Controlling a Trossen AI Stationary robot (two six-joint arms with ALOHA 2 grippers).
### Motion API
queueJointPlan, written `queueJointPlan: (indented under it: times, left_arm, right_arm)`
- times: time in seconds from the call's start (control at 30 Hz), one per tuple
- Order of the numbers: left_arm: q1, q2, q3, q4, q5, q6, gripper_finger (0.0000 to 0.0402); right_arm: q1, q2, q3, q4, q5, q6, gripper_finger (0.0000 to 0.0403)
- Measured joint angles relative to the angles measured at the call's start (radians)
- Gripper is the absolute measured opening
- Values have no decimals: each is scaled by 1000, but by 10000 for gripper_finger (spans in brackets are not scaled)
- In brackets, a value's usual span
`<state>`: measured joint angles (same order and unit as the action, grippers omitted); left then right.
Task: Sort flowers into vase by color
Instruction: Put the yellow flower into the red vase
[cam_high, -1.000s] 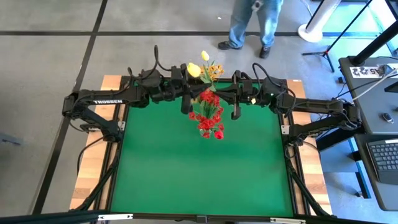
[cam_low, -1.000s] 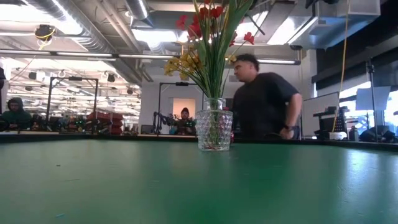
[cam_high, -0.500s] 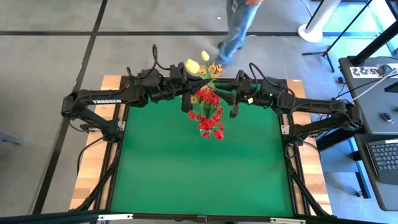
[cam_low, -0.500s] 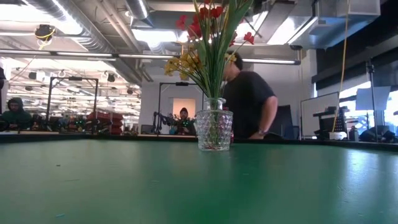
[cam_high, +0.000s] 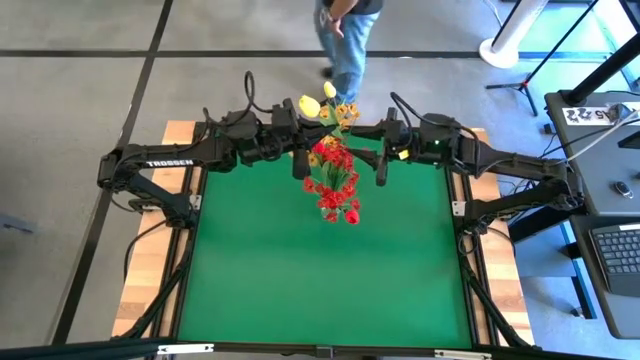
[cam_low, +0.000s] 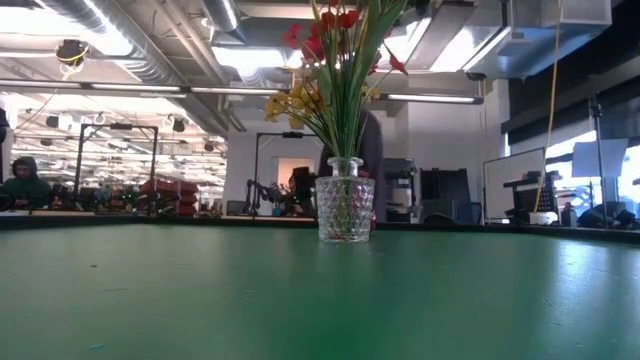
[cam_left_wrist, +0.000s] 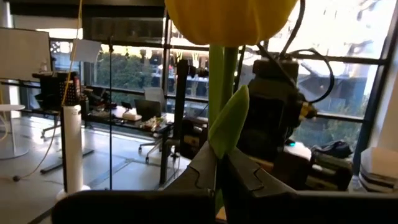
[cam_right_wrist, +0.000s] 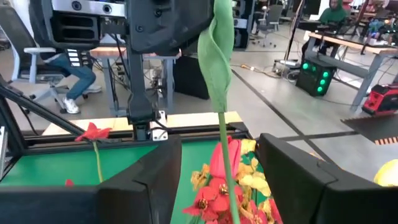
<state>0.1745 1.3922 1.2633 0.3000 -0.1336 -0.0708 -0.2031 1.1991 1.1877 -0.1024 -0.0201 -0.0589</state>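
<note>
A cut-glass vase (cam_low: 345, 208) stands near the table's far edge. It holds red flowers (cam_high: 338, 190) and yellow-orange sprays (cam_high: 345, 112). My left gripper (cam_high: 300, 150), just left of the bunch, is shut on the stem of a yellow tulip (cam_high: 310, 105). A second yellow tulip (cam_high: 330, 90) rises behind it. My right gripper (cam_high: 380, 160) stands open just right of the bunch. In the right wrist view a green stem with a leaf (cam_right_wrist: 219, 62) stands between its fingers (cam_right_wrist: 292, 180) without touching them, and runs down among the blooms. Where that stem ends is hidden. My left gripper (cam_left_wrist: 219, 165) pinches the yellow tulip's green stem (cam_left_wrist: 216, 149) between its two fingers, below the bloom (cam_left_wrist: 230, 18) and level with the leaf (cam_left_wrist: 229, 121). The fingers come level from the table's left and lie across the stem. The stem stands upright, the bloom above the fingers.
The green table top (cam_high: 310, 280) lies bare from the vase to the near edge. A person (cam_high: 345, 35) walks on the floor just beyond the far edge. A desk with a keyboard (cam_high: 615, 250) stands off the table's right side.
My right arm has drawn back a little toward the table's right edge, away from the bunch. The held yellow tulip has shifted slightly toward the far edge. The person beyond the far edge has walked toward the left.
</note>
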Motion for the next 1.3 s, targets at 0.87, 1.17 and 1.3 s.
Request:
queueJointPlan:
  times: [0.87, 1.17, 1.3]
  left_arm:
    - [-8, 0, 0, -82, 20, -13, 0]
    - [-8, 0, 0, -85, 20, -16, 0]
    - [-8, 1, 0, -89, 19, -16, 0]
  right_arm:
    - [0, 88, 24, 27, 14, 2, 143]
    - [0, 87, 30, -6, 10, 1, 87]
    - [0, 87, 30, -19, 9, -9, 44]
